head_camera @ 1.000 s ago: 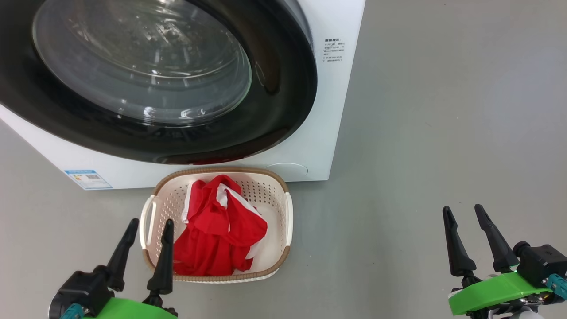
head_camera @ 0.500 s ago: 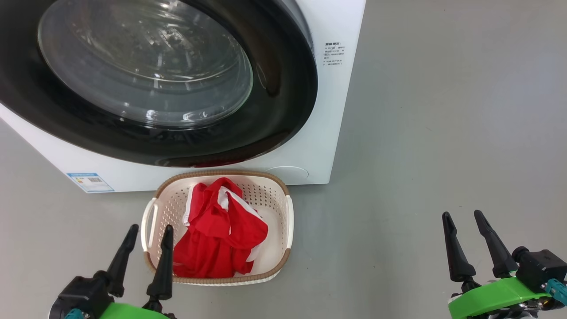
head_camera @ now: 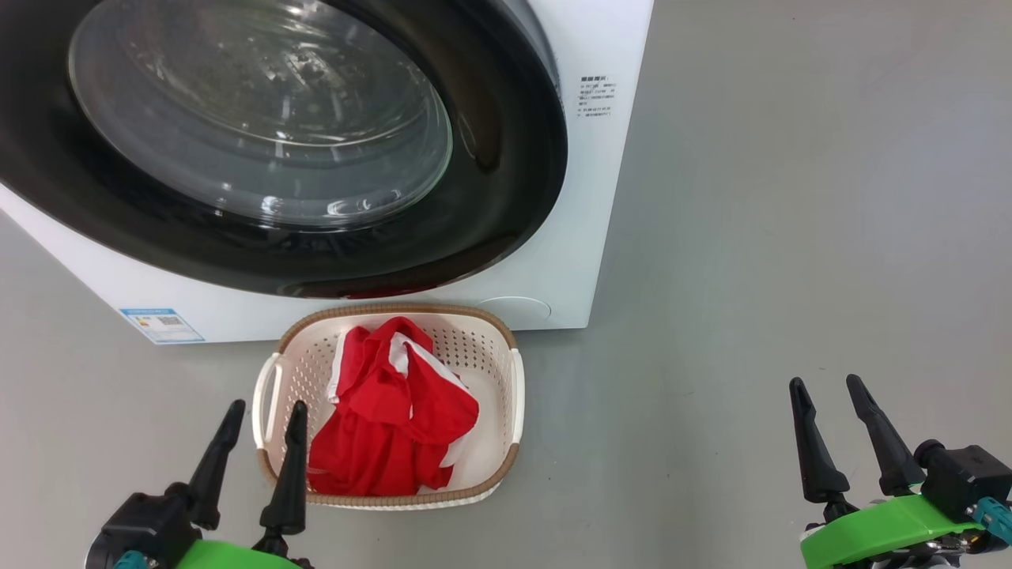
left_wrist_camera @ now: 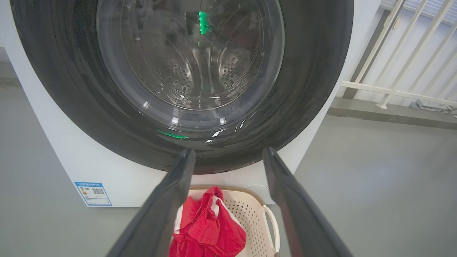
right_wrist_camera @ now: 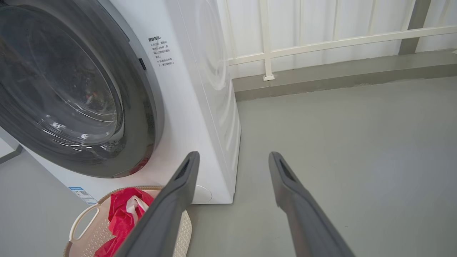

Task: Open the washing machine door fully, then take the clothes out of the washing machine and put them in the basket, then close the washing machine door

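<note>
Clothes (head_camera: 391,419) lie in the basket (head_camera: 515,395), left gripper (head_camera: 267,405) and right gripper (head_camera: 824,380) spread empty; wrist views add a white railing (right_wrist_camera: 321,44).

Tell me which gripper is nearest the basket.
The left gripper: it sits right at the basket's left side, while the right gripper is over bare floor, well away.

floor (head_camera: 791,237): open right | washing machine (head_camera: 601,197), basket (head_camera: 514,379): block left
</note>
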You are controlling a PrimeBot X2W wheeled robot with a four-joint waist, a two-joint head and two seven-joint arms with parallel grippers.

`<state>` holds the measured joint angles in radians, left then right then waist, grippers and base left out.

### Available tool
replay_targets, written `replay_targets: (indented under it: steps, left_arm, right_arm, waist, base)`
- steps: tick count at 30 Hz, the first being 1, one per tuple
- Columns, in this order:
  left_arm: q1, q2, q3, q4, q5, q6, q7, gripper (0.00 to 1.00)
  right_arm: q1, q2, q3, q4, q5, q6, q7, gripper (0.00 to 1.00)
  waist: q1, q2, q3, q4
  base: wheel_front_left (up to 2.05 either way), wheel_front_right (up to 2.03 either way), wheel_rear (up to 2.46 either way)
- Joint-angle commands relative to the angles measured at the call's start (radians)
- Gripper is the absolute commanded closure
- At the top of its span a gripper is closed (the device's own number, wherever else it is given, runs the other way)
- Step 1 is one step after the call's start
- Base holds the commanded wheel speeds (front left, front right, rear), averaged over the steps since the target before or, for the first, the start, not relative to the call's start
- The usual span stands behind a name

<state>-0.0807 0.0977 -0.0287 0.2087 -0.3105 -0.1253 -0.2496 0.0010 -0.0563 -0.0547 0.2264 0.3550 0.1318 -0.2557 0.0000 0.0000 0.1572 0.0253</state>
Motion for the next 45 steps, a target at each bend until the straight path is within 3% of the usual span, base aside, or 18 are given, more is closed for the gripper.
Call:
replay_targets:
  steps: [1,11,12,20,24,29,45]
  left_arm:
    - [-0.010,0.017,0.037,-0.023,-0.003,-0.005,-0.012,0.00]
    - [-0.007,0.011,0.040,-0.020,0.000,-0.005,-0.012,0.00]
    - [0.000,-0.002,0.003,0.000,0.000,0.000,0.000,1.00]
    - [0.006,-0.026,-0.008,0.061,-0.026,0.001,0.009,1.00]
    - [0.008,-0.024,-0.005,0.058,-0.070,0.001,0.018,1.00]
    - [0.005,-0.023,-0.002,0.060,-0.124,0.001,0.030,1.00]
    - [-0.001,-0.020,0.008,0.062,-0.286,0.000,0.068,1.00]
  right_arm:
    - [-0.004,-0.007,0.018,-0.024,-0.011,-0.001,-0.006,0.00]
    - [-0.003,-0.008,0.017,-0.021,-0.011,-0.001,-0.006,0.00]
    - [0.000,0.000,-0.001,0.000,0.000,0.000,0.000,1.00]
    - [0.002,0.015,0.006,0.062,0.027,0.000,0.006,1.00]
    - [0.001,0.013,0.006,0.059,0.070,0.000,0.016,1.00]
    - [-0.005,0.010,0.007,0.060,0.123,0.000,0.028,1.00]
    - [-0.020,0.003,0.007,0.056,0.279,0.000,0.066,1.00]
  waist:
    - [0.0000,0.0000,0.000,0.000]
    - [0.0000,0.0000,-0.003,0.003]
    - [0.0000,0.0000,-0.003,0.003]
    - [0.0001,0.0000,-0.004,0.003]
    - [0.0022,0.0000,-0.013,0.002]
    - [0.0002,0.0000,-0.018,0.001]
    - [0.0000,0.0000,-0.035,-0.003]
  base:
    - [0.00,0.00,0.00]
    - [0.00,0.00,0.00]
    - [0.00,0.00,0.00]
    - [0.00,0.00,0.00]
    - [0.00,0.00,0.00]
    - [0.00,0.00,0.00]
    - [0.00,0.00,0.00]
